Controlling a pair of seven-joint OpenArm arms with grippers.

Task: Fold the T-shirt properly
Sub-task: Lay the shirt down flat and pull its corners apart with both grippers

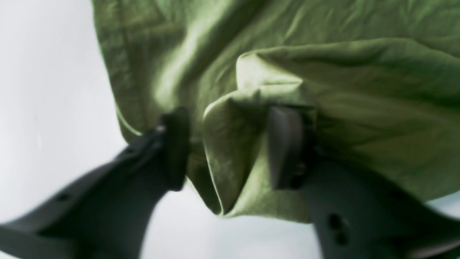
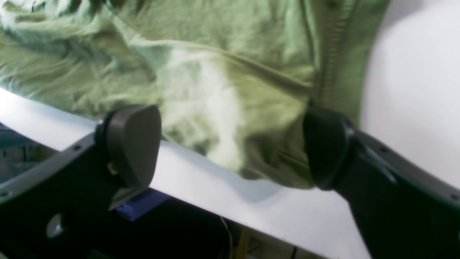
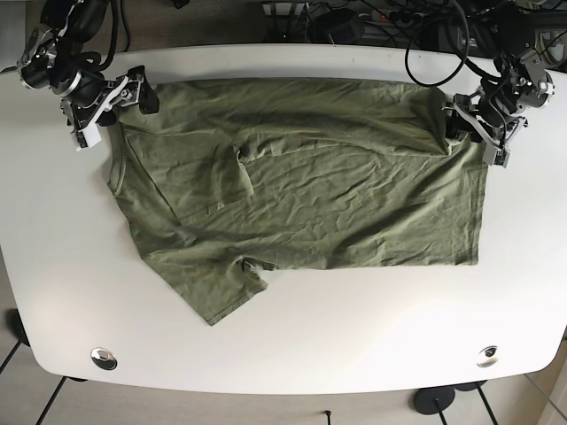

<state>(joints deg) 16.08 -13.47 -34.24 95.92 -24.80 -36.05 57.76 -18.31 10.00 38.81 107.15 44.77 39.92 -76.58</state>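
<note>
Green cotton bunches between the spread fingers of my left gripper point(image 1: 230, 151), a folded hem corner sitting in the gap, unclamped. My right gripper point(image 2: 230, 144) also stands open around the T-shirt point(image 3: 301, 204) edge. Beyond, the shirt lies spread, wrinkled, across the white table point(image 3: 292, 345).

1. The base camera looked straight down from overhead, taking in most of the white round-cornered table point(image 3: 292, 345) and the crumpled olive-green cotton T-shirt point(image 3: 310, 204).
2. Each wrist camera sat close behind its own dark fingers, facing the cloth at near range.
3. All three views shared the shirt's far edge and bare tabletop.
</note>
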